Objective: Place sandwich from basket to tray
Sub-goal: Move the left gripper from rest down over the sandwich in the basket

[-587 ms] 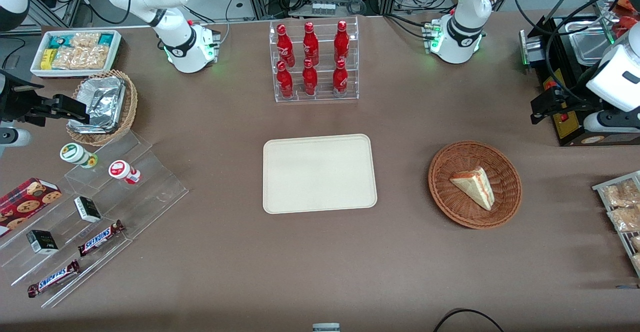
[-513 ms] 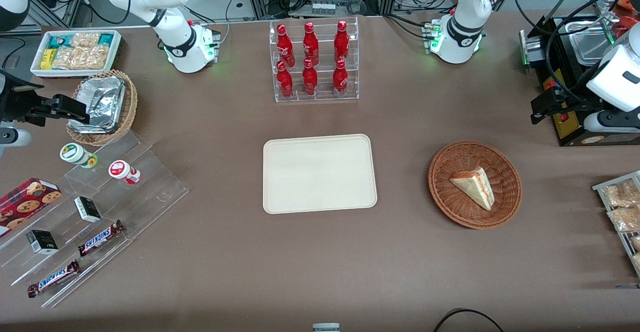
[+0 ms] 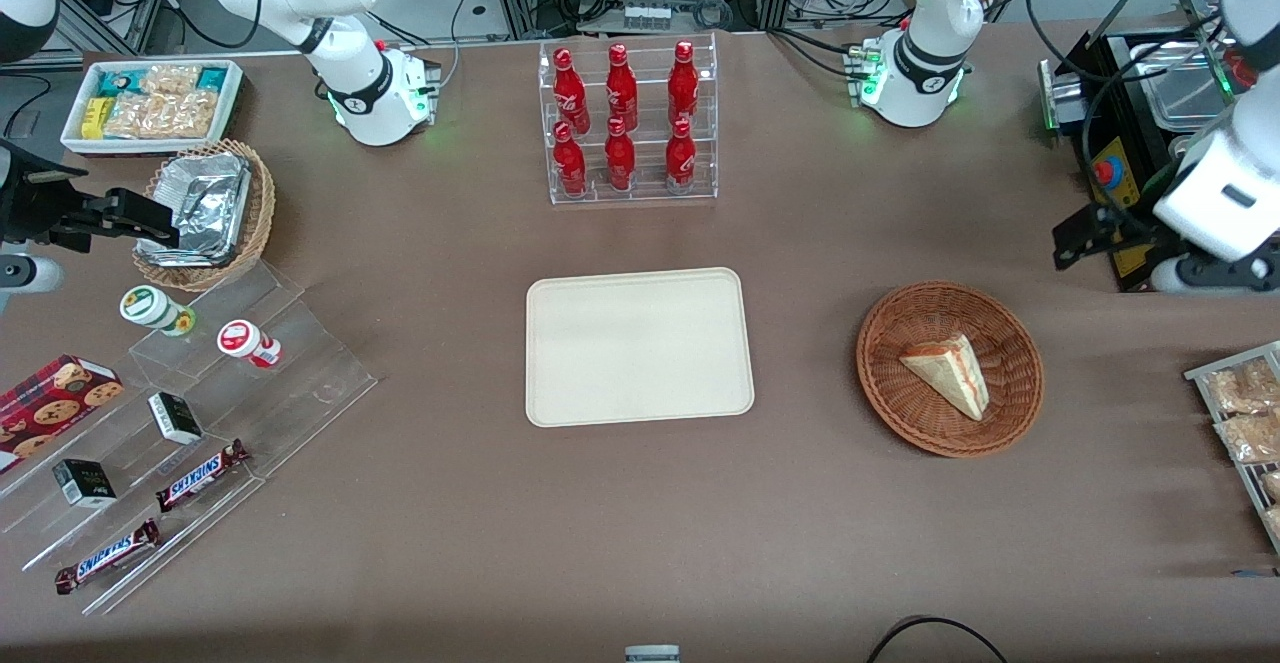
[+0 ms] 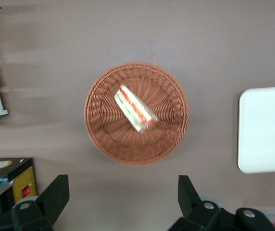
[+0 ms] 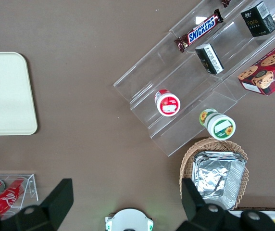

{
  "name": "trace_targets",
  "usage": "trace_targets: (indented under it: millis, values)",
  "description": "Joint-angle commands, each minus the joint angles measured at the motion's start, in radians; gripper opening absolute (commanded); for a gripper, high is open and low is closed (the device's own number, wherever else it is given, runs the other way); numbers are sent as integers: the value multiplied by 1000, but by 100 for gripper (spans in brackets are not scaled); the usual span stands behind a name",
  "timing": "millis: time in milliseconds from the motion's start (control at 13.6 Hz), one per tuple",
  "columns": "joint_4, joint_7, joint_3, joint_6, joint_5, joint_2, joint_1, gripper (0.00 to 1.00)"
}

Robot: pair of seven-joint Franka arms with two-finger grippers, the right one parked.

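The sandwich (image 3: pixel 950 373), a pale triangular wedge with a red and green filling edge, lies in the round reddish-brown wicker basket (image 3: pixel 900 413). The cream tray (image 3: pixel 640 346) lies flat at the table's middle, beside the basket. My left gripper (image 3: pixel 1068 241) hangs above the table, farther from the front camera than the basket and toward the working arm's end. In the left wrist view the gripper (image 4: pixel 122 195) is open and empty, with the sandwich (image 4: pixel 135 109) in the basket (image 4: pixel 108 139) below it and the tray's edge (image 4: pixel 267 130) showing.
A black machine (image 3: pixel 1130 143) stands close by the gripper. A wire rack of bagged snacks (image 3: pixel 1240 413) is near the basket. A rack of red bottles (image 3: pixel 630 123) stands farther from the camera than the tray. A foil-lined basket (image 3: pixel 205 213) and clear display steps (image 3: pixel 180 413) are toward the parked arm's end.
My left arm's wrist and gripper have shifted slightly nearer the front camera and toward the basket. The sandwich, basket and tray have not moved.
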Motion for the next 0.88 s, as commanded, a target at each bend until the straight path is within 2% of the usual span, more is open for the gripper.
trace_targets:
  millis: [0, 440, 660, 807]
  values:
    - [-106, -104, 5, 150, 18, 19, -16, 100]
    - [-376, -409, 2, 526, 19, 30, -45, 100]
    - [-421, -530, 4, 559, 19, 53, -53, 100]
    - [-455, -541, 4, 562, 19, 53, -52, 100]
